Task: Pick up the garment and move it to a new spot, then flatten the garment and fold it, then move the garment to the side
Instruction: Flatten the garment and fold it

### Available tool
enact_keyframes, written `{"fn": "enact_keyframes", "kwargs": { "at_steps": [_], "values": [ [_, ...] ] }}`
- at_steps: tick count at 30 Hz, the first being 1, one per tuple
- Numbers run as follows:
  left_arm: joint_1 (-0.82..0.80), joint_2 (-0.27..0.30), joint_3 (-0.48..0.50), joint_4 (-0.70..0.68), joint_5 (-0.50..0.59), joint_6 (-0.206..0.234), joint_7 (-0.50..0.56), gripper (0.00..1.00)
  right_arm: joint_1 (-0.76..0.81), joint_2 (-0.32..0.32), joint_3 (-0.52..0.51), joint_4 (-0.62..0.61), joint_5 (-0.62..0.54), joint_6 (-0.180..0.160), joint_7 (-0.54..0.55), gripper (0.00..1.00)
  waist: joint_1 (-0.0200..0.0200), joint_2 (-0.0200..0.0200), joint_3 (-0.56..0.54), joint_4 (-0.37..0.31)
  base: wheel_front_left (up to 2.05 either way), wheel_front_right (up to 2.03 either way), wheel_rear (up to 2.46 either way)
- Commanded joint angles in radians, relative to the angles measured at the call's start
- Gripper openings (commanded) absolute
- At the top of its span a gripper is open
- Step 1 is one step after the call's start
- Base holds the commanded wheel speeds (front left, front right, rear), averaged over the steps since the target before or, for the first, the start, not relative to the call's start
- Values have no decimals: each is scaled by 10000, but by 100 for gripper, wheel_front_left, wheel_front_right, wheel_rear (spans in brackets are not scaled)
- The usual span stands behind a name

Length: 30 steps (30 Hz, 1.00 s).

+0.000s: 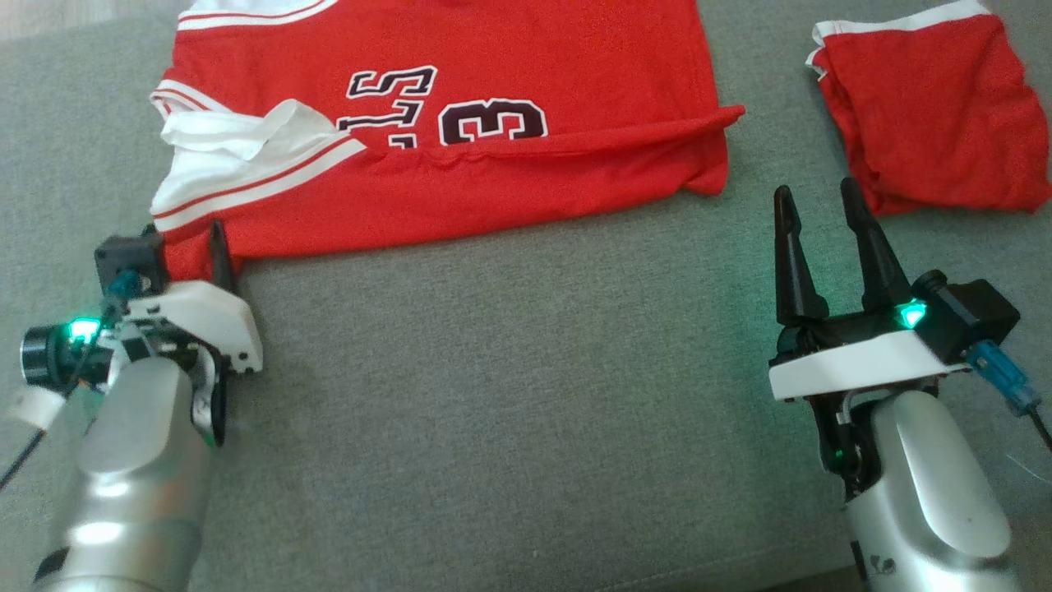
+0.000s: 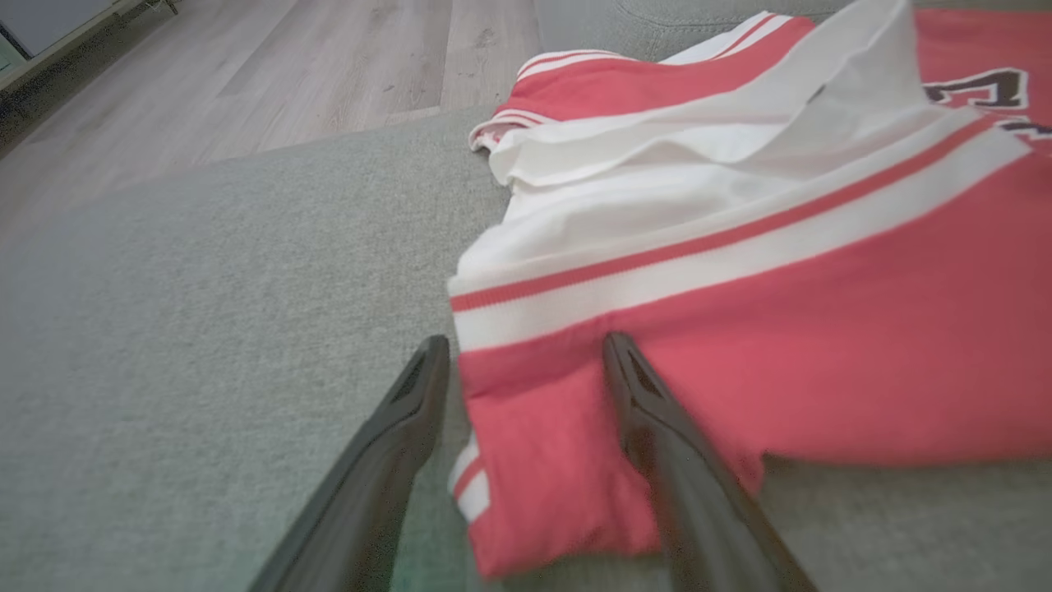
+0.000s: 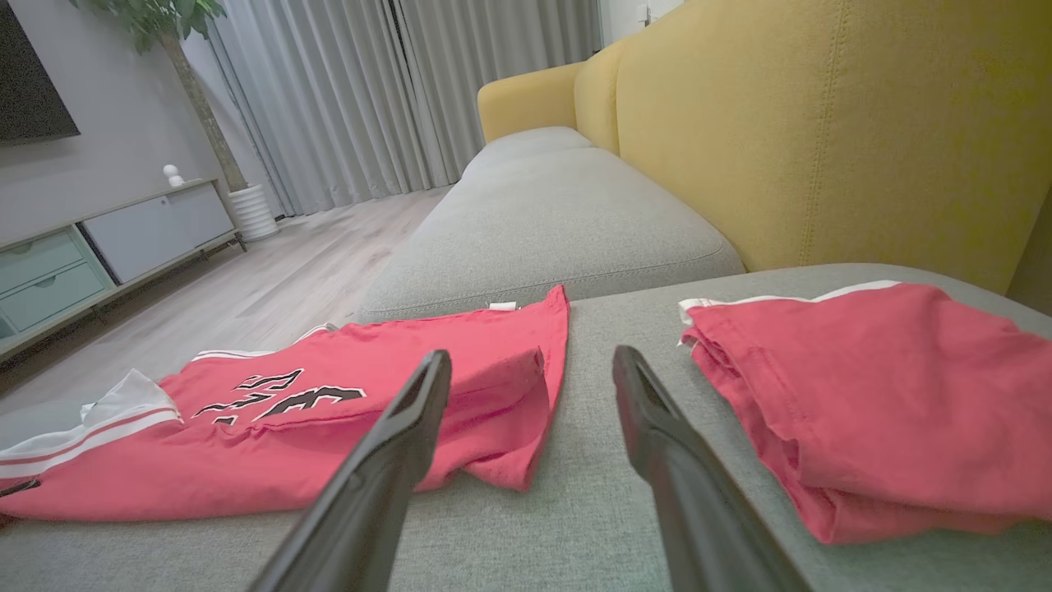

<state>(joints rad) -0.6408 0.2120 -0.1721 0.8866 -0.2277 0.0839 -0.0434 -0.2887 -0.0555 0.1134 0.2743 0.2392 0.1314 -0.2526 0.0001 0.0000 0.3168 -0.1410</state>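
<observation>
The garment (image 1: 493, 189) is a red jersey with white trim and black numerals, lying folded lengthwise across the grey sofa cushion (image 1: 509, 395). My left gripper (image 1: 193, 247) is open at its near left corner. In the left wrist view the gripper (image 2: 526, 345) straddles that corner of the garment (image 2: 822, 329), with one finger over the red fabric and the other on the cushion beside the hem. My right gripper (image 1: 815, 189) stands open above bare cushion just right of the garment's right end (image 3: 329, 444), and nothing lies between the fingers of the right gripper (image 3: 532, 355).
A second red cloth (image 1: 929, 107), folded, lies at the far right, close to my right gripper, and appears again as the folded cloth (image 3: 888, 395) in the right wrist view. The yellow backrest (image 3: 822, 123) rises behind it. Wooden floor (image 2: 288, 66) lies beyond the cushion's left edge.
</observation>
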Motion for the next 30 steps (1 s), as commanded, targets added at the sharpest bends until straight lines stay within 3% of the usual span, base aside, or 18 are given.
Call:
{"fn": "enact_keyframes", "kwargs": {
  "at_steps": [1, 3, 4, 5, 6, 11, 18, 24, 30],
  "values": [
    [-217, 369, 219, 180, -4, 26, 244, 100, -266, 52, 209, -373, 101, -7, -91, 100, -1, 0, 58, -70, 0, 0, 0],
    [-307, 319, 178, 488, -77, -87, 475, 100, -280, 52, 215, -384, 116, -7, -91, 100, -1, 0, 57, -90, 0, 0, 0],
    [-346, 305, 159, 623, -114, -160, 583, 94, -286, 52, 211, -379, 119, -7, -91, 100, -1, 0, 51, -91, 0, 0, 0],
    [-394, 297, 153, 738, -158, -224, 659, 11, -295, 52, 201, -374, 119, -7, -91, 100, -1, 0, 45, -87, 0, 0, 0],
    [-443, 287, 137, 827, -188, -290, 691, 0, -306, 52, 184, -366, 111, -7, -91, 100, -1, 0, 40, -71, 0, 0, 0],
    [-684, 205, 173, 746, -296, -338, -148, 0, -384, 52, 140, 59, -100, -7, -25, 100, -1, 0, -54, 159, 0, 0, 0],
    [-963, -72, -25, -57, -266, -610, -1679, 0, -1012, 53, -420, 1183, -378, -7, 1060, 100, -1, 0, -138, 753, 0, 0, 0],
    [-933, -319, -433, -807, -57, -790, -1991, 0, -1838, 53, -942, 2684, -358, -7, 2143, 100, -1, 0, -170, 1298, 0, 0, 0],
    [-789, -430, -795, -1305, 136, -802, -2035, 0, -2874, 53, -1122, 4548, 878, -7, 2683, 100, -1, 0, -160, 1629, 0, 0, 0]
  ]
}}
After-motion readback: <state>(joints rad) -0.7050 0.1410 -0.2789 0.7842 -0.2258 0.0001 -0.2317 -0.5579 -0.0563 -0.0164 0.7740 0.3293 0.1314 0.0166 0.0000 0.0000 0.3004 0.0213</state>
